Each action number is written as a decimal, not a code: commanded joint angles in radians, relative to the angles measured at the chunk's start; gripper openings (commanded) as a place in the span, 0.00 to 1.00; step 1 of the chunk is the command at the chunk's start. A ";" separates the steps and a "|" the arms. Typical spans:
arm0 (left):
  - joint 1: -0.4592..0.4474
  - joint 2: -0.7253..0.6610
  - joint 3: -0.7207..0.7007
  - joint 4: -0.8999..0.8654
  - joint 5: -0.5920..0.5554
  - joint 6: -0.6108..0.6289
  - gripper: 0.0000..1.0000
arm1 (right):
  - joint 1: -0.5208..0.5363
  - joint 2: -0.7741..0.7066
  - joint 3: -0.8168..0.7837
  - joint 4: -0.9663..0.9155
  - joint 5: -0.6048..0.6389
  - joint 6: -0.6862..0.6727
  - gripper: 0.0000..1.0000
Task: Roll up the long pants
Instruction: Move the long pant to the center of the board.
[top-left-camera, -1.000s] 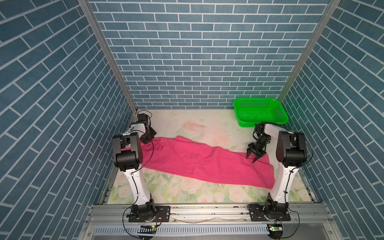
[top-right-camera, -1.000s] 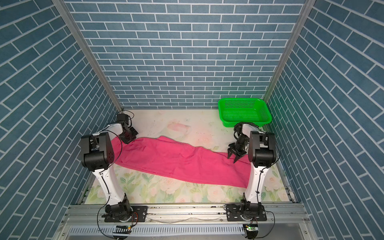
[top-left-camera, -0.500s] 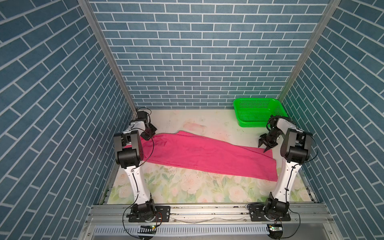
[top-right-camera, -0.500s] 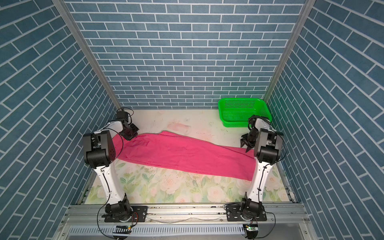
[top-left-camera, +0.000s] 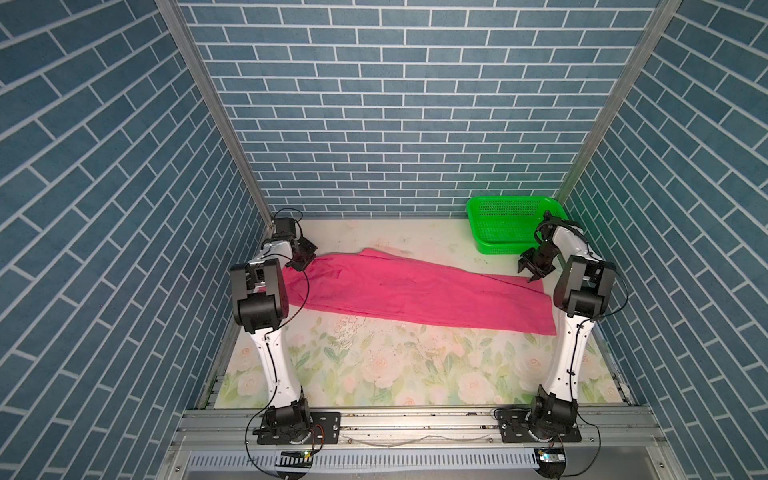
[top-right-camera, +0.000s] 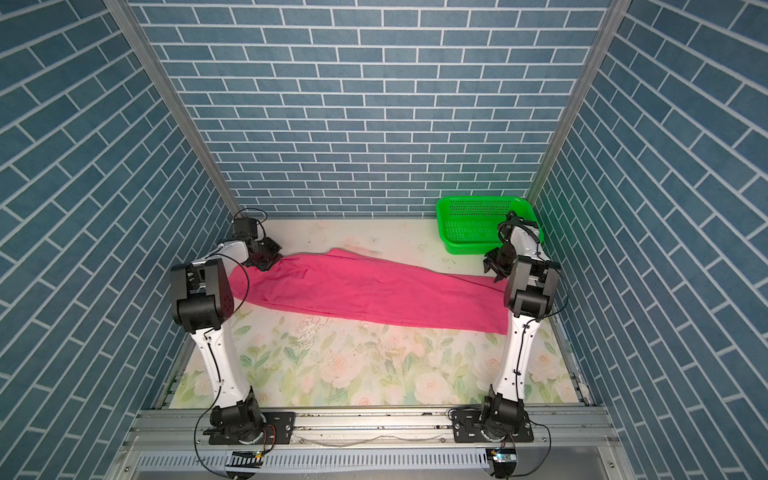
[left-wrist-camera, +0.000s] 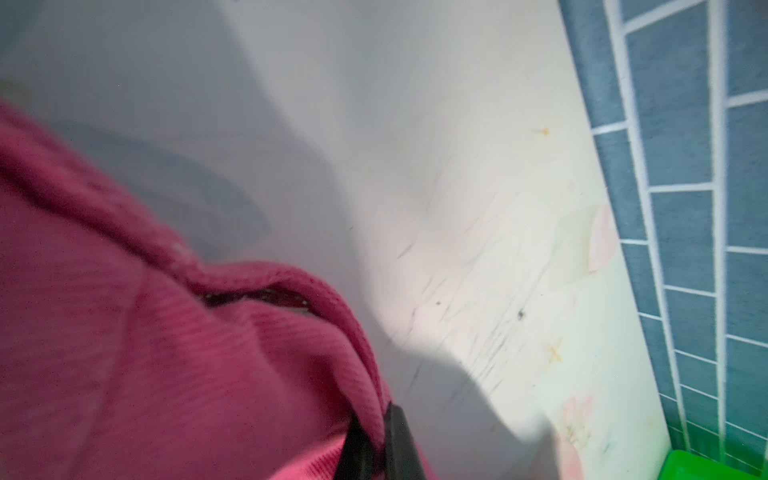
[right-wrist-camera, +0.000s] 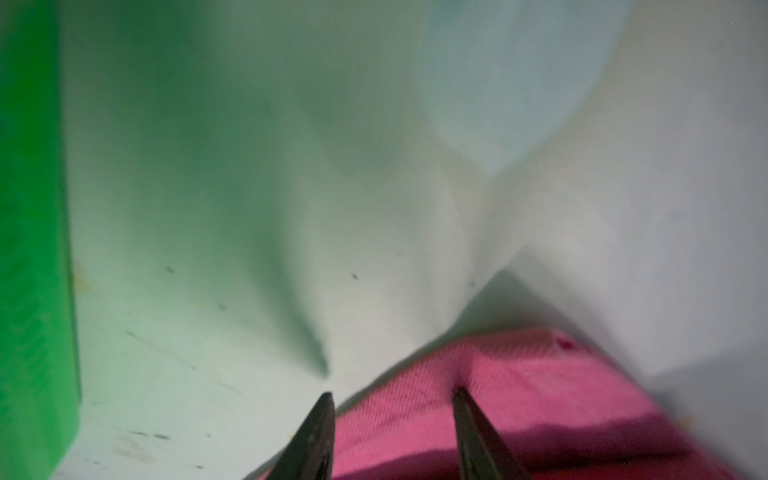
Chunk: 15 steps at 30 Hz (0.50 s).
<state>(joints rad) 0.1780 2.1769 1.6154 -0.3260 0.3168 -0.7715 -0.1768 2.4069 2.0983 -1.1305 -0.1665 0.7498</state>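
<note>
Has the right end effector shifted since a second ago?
Yes. The right end effector has moved toward the back wall, closer to the green basket, over the far corner of the long pants.

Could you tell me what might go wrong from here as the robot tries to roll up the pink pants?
1. The right gripper is open over just the end corner of the long pants. Closing there may catch only one layer, or miss the cloth.
2. The left gripper is shut on a thin fold at the opposite edge, and a hard pull could slip it free.
3. The green basket sits close to the right gripper, so a sideways move might knock it.
</note>
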 joint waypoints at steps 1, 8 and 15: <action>0.000 -0.031 0.035 0.039 0.054 -0.012 0.17 | -0.006 -0.025 -0.005 0.030 -0.061 -0.048 0.51; -0.005 -0.243 0.029 -0.025 0.066 0.004 0.69 | -0.007 -0.277 -0.169 0.133 -0.221 -0.056 0.59; -0.008 -0.390 -0.127 -0.107 -0.003 0.107 0.69 | -0.036 -0.547 -0.365 0.074 -0.265 -0.096 0.60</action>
<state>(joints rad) 0.1753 1.7950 1.5921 -0.3595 0.3466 -0.7284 -0.1909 1.9614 1.8214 -1.0107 -0.3901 0.6987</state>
